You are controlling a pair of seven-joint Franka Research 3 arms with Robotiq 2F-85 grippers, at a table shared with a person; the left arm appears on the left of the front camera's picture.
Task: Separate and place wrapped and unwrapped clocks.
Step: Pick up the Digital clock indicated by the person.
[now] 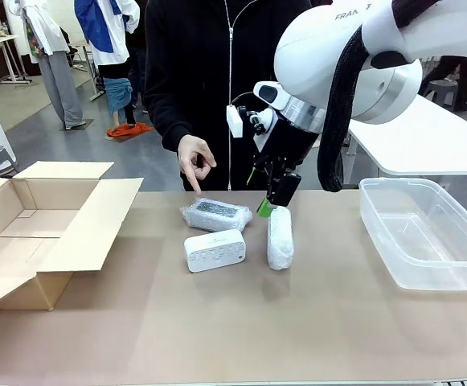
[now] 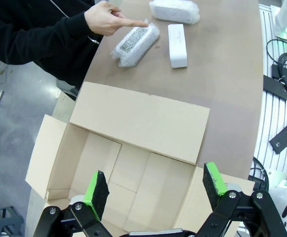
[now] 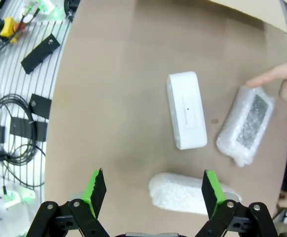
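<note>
Three brick-shaped clocks lie mid-table: two in crinkly translucent wrap, one bare. The far wrapped clock [image 1: 216, 214] is by a person's pointing hand [image 1: 194, 161]. The right wrapped clock [image 1: 280, 237] lies under the open right gripper [image 1: 272, 201], beside the smooth white plastic clock [image 1: 215, 250]. The left gripper [image 2: 155, 182] gapes above one cardboard box [image 2: 138, 118].

Right hand [image 1: 270, 201] pointing down, fingers apart — left hand [image 2: 155, 190] fingers apart too.

Three brick-shaped clocks lay mid-frame: two in crinkly translucent white wrap, the upper wrapped clock [image 1: 216, 214] and the right-hand wrapped clock [image 1: 280, 238], plus one bare smooth white plastic clock [image 1: 215, 250]. One open cardboard box [image 1: 88, 221] stood left; one clear plastic tub [image 1: 375, 215] right.
</note>
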